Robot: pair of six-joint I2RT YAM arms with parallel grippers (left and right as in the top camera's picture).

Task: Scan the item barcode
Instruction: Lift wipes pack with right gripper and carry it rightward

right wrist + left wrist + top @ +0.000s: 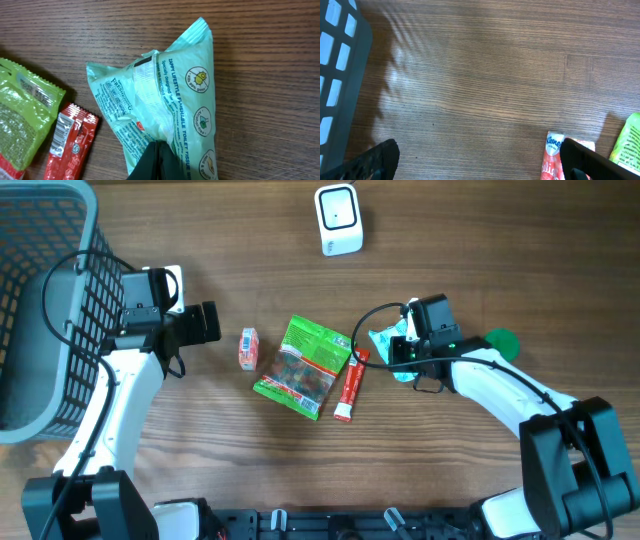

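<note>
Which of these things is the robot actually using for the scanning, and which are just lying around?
In use: right claw, shut on the mint wipes pack; white scanner.
Lying about: green snack bag; red stick packet; small tissue pack; grey basket; open left claw.

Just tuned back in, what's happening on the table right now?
The right claw is shut on one end of the wipes pack. The left claw hangs open beside the tissue pack, holding nothing. The scanner stands on the far side, apart from all the items; nothing has been brought to it yet.
</note>
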